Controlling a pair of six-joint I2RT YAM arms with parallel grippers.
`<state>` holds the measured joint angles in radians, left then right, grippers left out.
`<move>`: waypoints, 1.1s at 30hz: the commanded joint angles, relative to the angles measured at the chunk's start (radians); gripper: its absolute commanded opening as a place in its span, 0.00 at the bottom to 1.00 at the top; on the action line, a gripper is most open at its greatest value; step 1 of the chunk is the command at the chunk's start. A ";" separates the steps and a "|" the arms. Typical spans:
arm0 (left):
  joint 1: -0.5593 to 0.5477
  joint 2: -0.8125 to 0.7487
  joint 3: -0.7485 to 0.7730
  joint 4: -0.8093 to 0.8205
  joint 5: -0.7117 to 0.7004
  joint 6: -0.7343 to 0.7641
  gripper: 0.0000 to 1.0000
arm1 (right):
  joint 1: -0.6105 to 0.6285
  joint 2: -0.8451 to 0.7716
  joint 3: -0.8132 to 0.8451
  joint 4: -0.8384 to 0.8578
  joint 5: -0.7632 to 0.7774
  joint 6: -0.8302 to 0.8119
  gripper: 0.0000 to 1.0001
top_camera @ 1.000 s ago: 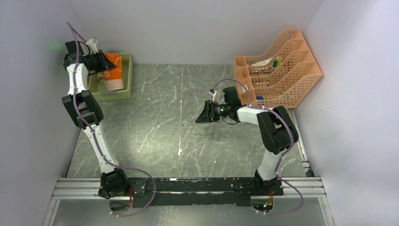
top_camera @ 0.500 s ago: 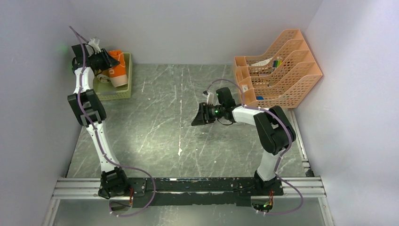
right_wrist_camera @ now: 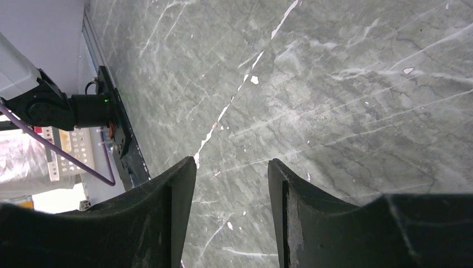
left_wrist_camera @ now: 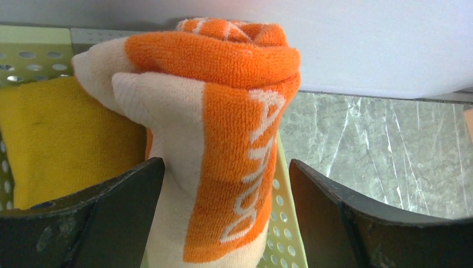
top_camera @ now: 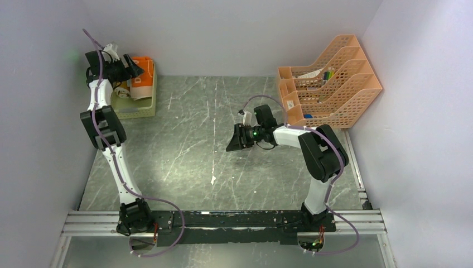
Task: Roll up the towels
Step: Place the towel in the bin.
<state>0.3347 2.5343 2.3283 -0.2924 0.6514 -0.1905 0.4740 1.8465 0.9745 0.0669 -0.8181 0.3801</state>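
Fingers (left_wrist_camera: 122, 215) of left gripper (left_wrist_camera: 226, 164) straddling orange towel (left_wrist_camera: 223, 106); right gripper (right_wrist_camera: 231, 166) parted

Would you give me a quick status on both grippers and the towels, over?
Left gripper open, straddling the bundled orange towel in the green basket. Yellow towel beside it. Right gripper open, empty, over the table. Nothing blocking.

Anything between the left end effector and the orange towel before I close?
Nothing visible does. The orange towel stands bunched between the left end effector's open fingers. The mustard-yellow towel lies beside it in the green mesh basket, not between them.
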 commanded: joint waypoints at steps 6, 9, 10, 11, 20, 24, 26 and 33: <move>-0.018 -0.128 -0.080 0.086 -0.103 0.020 0.88 | 0.012 -0.023 -0.001 -0.017 0.017 -0.032 0.51; -0.052 -0.106 -0.082 0.069 -0.156 0.038 0.82 | 0.014 -0.031 -0.010 -0.015 0.019 -0.030 0.51; -0.064 -0.097 -0.086 0.068 -0.170 0.047 0.81 | 0.014 -0.034 -0.011 -0.016 0.021 -0.030 0.51; -0.075 -0.089 -0.094 0.073 -0.182 0.052 0.81 | 0.014 -0.038 -0.015 -0.017 0.023 -0.031 0.51; -0.103 -0.059 -0.156 0.091 -0.335 0.037 0.65 | 0.014 -0.073 -0.037 -0.037 0.043 -0.042 0.51; -0.100 -0.069 -0.162 0.081 -0.367 0.047 0.66 | 0.013 -0.069 -0.039 -0.032 0.038 -0.040 0.51; -0.100 -0.073 -0.152 0.064 -0.378 0.052 0.73 | 0.014 -0.070 -0.035 -0.034 0.038 -0.042 0.51; -0.085 -0.253 -0.189 0.099 -0.435 0.059 0.94 | 0.014 -0.117 0.018 -0.073 0.072 -0.109 0.52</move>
<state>0.2356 2.4428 2.1571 -0.2161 0.2817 -0.1463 0.4820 1.7885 0.9478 0.0250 -0.7799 0.3336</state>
